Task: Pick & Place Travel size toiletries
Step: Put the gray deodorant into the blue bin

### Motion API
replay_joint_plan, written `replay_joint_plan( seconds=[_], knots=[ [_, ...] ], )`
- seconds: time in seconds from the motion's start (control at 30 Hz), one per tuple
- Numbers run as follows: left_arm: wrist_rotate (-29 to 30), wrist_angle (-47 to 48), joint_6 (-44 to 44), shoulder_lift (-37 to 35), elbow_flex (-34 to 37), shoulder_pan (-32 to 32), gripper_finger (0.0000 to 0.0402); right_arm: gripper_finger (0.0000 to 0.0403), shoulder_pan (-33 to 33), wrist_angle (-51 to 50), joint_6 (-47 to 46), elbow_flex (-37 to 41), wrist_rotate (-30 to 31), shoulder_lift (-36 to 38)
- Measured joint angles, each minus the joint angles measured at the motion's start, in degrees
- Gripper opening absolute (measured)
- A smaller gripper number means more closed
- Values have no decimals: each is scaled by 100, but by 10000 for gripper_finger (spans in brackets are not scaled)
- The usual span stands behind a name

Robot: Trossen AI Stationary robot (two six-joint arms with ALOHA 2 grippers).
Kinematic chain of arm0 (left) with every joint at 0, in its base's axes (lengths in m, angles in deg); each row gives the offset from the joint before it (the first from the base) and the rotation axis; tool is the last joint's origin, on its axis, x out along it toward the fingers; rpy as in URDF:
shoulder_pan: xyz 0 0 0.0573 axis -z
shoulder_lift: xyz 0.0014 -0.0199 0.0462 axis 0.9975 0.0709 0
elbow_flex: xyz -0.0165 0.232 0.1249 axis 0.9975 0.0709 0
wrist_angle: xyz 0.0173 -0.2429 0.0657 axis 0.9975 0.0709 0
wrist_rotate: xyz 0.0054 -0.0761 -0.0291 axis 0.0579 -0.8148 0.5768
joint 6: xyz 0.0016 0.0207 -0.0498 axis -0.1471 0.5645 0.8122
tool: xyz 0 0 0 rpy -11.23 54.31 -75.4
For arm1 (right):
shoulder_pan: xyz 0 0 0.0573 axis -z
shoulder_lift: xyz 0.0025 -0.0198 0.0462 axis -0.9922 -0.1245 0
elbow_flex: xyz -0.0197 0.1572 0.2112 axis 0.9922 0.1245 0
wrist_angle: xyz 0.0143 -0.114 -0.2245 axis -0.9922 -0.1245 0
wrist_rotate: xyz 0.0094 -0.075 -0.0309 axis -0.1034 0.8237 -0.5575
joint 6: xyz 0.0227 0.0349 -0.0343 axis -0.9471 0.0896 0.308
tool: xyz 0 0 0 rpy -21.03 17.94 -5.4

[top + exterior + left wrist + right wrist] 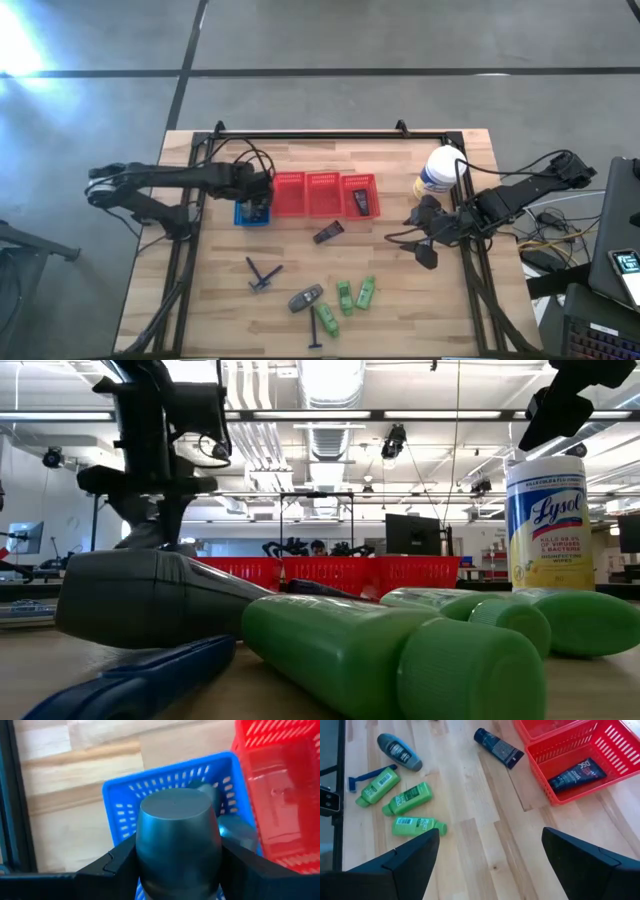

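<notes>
Toiletries lie spread over the wooden counter (400, 310). At the left of the high view, the left gripper (257, 205) hangs over the blue basket (244, 215). Its fingers (117, 862) are shut tight on a grey bottle (177, 837), held just above the basket. Another grey bottle (235, 827) already sits inside that basket.

Next to the blue basket stands a row of red baskets (325, 193) in the middle of the high view. The red basket on the right end (580, 757) holds a dark tube (577, 774). A second dark tube (328, 232) lies on the counter just below the row.

Lower down lie two crossed dark blue razors, one more grey bottle (306, 298), three green bottles (345, 297) and a blue razor (315, 330), all close together.

At the right of the high view, the right gripper (425, 250) hovers above bare wood, well apart from the bottles. Its fingers (407, 860) are spread wide and hold nothing. A white tub (438, 173) with a yellow label stands near it, toward the upper right.
</notes>
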Motion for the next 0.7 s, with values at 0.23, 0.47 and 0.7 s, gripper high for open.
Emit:
replay_joint_plan(
  seconds=[0.23, 0.47, 0.7],
  knots=[
    [247, 7, 39, 48, 100, -21, 236, 343, -1, 1, -17, 0, 2, -17],
    [-135, 228, 87, 22, 42, -19, 346, 360, -1, -3, -26, 0, 2, -17],
    [-16, 118, -762, 24, -612, 561, 375, 353, -1, -60, -17, 0, -4, -17]
  ],
)
